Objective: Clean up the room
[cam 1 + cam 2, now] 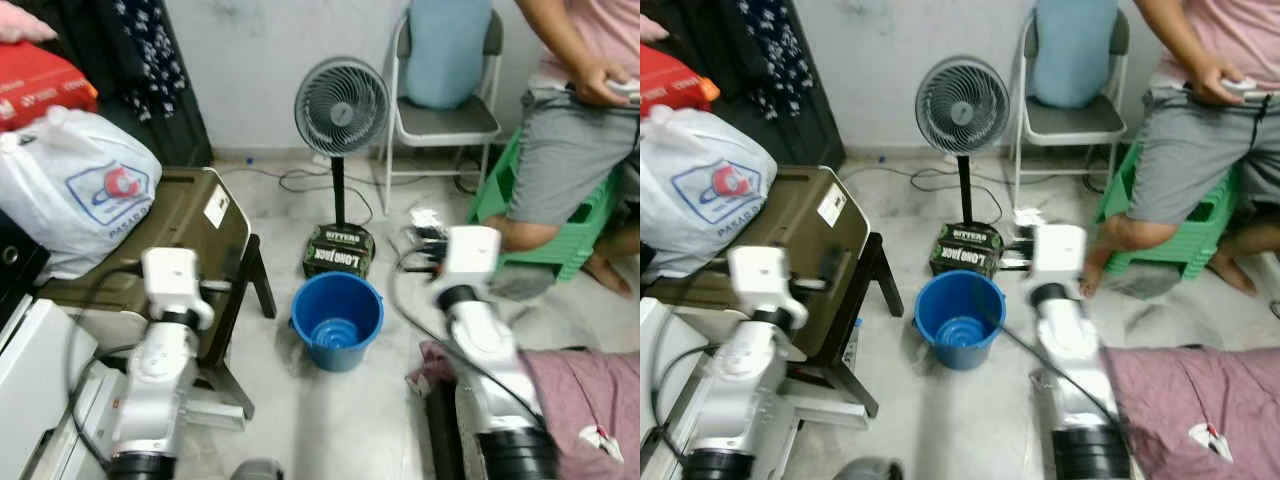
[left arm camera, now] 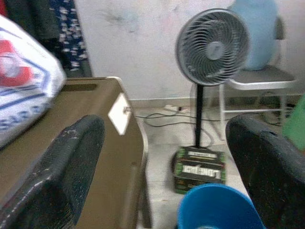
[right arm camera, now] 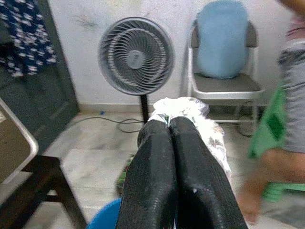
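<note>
While the head views were blurred around the right arm, the biggest things still read clearly: a person [image 1: 575, 120] sat at the far right on a green stool [image 1: 560, 225], cut off above the chest, one hand holding something pale that could not be made out. On the left an olive-brown table [image 1: 195, 225] carried a white plastic bag [image 1: 75, 185], and a folding chair [image 1: 445, 110] with a pale blue bundle [image 1: 445, 45] stood against the far wall. A standing fan [image 1: 342, 107] rose behind a dark box [image 1: 339, 250] on the floor, with a blue bucket [image 1: 337, 320] just nearer. A pink cloth [image 1: 585, 400] lay at the near right, partly hidden by the right arm. The left gripper [image 2: 164, 167] hung with its fingers spread wide and nothing between them, near the table's edge. The right gripper [image 3: 170, 124] was pressed closed on a crumpled silvery wrapper [image 3: 183, 107], held out to the right of the bucket; what the wrapper had been was hard to tell.
</note>
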Motion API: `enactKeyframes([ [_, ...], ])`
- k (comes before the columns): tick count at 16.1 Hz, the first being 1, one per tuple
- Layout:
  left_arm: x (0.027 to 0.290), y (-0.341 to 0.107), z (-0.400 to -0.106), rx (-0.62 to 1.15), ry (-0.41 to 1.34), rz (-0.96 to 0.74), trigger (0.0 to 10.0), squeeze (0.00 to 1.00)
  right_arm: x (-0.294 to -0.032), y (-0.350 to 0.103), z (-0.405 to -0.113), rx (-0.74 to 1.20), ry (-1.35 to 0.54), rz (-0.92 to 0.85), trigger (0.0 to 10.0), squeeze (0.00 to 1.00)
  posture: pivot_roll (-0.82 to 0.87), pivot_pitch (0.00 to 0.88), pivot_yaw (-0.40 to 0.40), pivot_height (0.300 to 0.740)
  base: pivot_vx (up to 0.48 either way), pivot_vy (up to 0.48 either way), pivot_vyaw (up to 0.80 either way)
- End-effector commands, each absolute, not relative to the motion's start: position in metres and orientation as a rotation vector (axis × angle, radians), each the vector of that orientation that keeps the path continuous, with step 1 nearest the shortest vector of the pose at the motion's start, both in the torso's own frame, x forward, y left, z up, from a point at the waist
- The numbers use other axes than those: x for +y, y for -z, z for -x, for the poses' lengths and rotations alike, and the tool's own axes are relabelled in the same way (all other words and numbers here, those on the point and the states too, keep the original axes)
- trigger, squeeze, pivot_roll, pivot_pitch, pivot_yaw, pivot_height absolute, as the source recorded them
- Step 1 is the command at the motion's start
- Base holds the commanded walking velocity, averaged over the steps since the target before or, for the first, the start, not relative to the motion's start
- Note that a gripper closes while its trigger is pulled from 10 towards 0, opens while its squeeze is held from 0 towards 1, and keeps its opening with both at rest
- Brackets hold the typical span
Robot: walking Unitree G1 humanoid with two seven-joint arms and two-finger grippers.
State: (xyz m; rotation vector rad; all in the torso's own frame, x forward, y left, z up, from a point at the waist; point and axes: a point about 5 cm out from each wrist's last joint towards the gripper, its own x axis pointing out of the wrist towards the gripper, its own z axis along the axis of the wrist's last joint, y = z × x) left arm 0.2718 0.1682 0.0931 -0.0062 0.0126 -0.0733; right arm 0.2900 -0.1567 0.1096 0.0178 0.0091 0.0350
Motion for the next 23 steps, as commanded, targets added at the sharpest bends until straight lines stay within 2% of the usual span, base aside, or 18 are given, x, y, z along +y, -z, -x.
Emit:
enactKeyframes([
  [1,0.1755,-0.0962,-0.2723,0.003,0.064,0.001,10.0,0.00,-0.1479,-0.1144,-0.2924,-0.007,-0.052,-0.032,10.0,0.00,-0.05,0.000,0.020,0.740,0.000,0.000,0.00],
  [4,0.1742,-0.0975,-0.2721,-0.008,0.083,0.010,10.0,0.00,-0.1463,-0.1154,-0.2928,-0.011,-0.067,-0.031,10.0,0.00,-0.05,0.000,0.020,0.740,0.000,0.000,0.00],
  [8,0.1735,-0.0978,-0.2720,-0.009,0.090,0.011,10.0,0.00,-0.1465,-0.1158,-0.2925,-0.013,-0.062,-0.033,10.0,0.00,-0.05,0.000,0.021,0.740,0.277,0.000,0.57],
  [18,0.1735,-0.0986,-0.2722,-0.012,0.101,0.014,10.0,0.00,-0.1461,-0.1151,-0.2922,-0.008,-0.060,-0.036,10.0,0.00,-0.05,0.000,0.023,0.740,0.325,0.000,0.00],
  [20,0.1749,-0.0980,-0.2727,-0.005,0.078,0.000,10.0,0.00,-0.1459,-0.1148,-0.2921,-0.008,-0.061,-0.034,10.0,0.00,-0.05,0.000,0.024,0.740,0.000,0.000,0.00],
  [23,0.1752,-0.0974,-0.2734,-0.001,0.074,0.002,10.0,0.00,-0.1454,-0.1145,-0.2917,-0.010,-0.066,-0.029,10.0,0.00,-0.05,0.000,0.024,0.740,0.000,0.000,0.72],
])
